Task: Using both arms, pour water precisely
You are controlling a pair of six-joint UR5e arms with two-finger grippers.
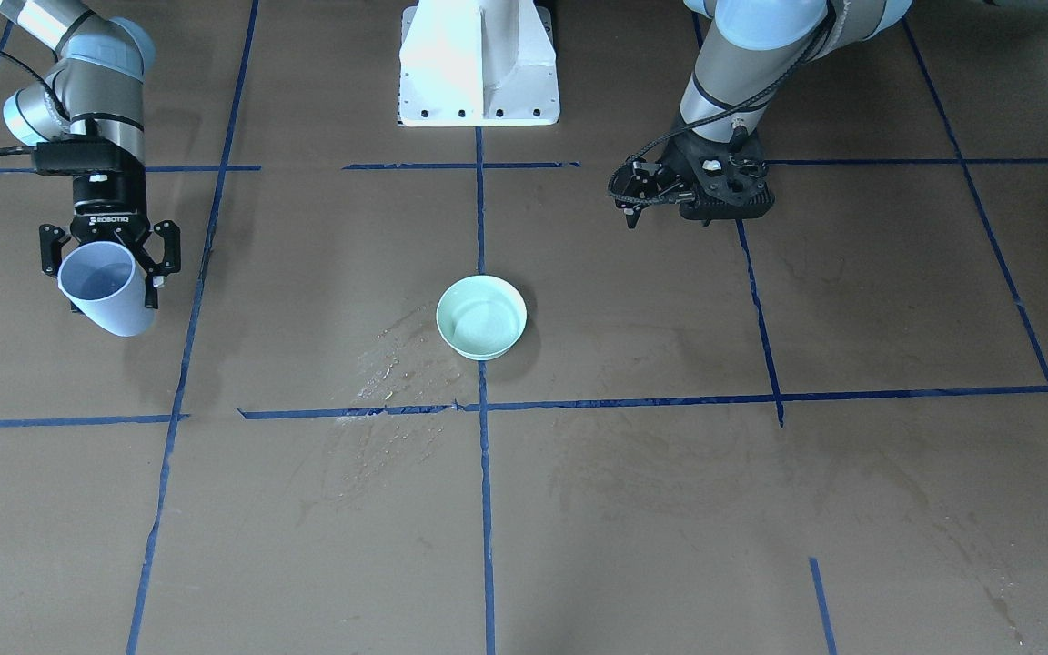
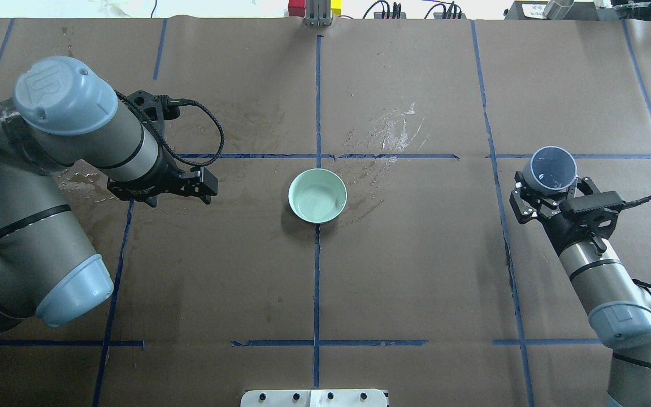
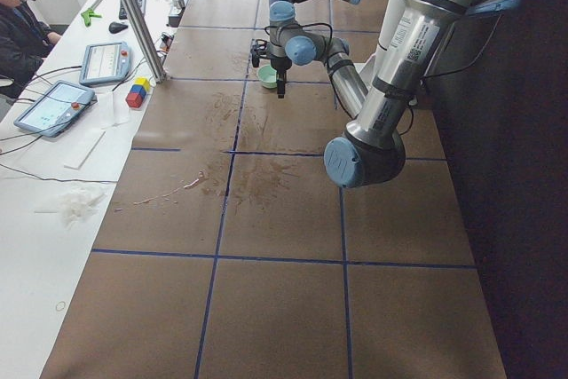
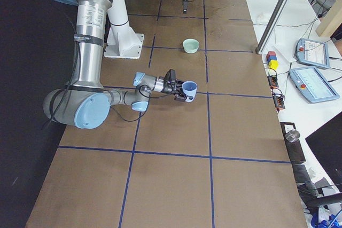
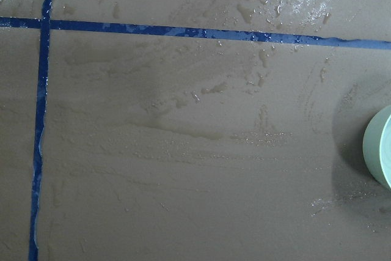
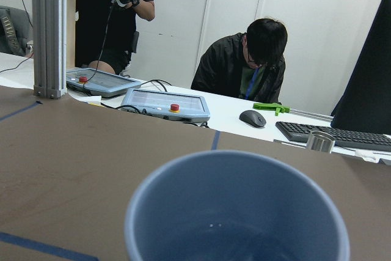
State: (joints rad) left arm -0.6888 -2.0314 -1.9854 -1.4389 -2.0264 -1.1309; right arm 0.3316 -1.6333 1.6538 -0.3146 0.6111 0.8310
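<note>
Right pincer (image 2: 552,189): nearest in the right-side view and at the right edge of the overhead view. It is clenched sideways round a blue cup (image 2: 553,168).
Blue cup: held above the counter (image 2: 416,271) with its mouth up and leaning slightly, well apart from the bowl.
Water (image 6: 238,239): hardly visible in the cup, only a faint sheen low inside it in the right wrist view. The level cannot be read.
Bowl (image 2: 317,195): mint green, at the centre of the frame on the blue tape cross. Whether it holds water is unclear.
Spill (image 2: 396,133): wet streaks on the counter just beside the bowl, towards the upper right.
Left pincer (image 1: 630,216): farthest off, on the bowl's other side and pointing down. It carries nothing, and its jaws are wide apart.
Step in hand: probably bringing the cup over to the bowl.
Doing it well: keep the cup level while it travels and stop with its lip over the bowl's middle. Tip slowly, since the streaks suggest that overshoot is a risk.
</note>
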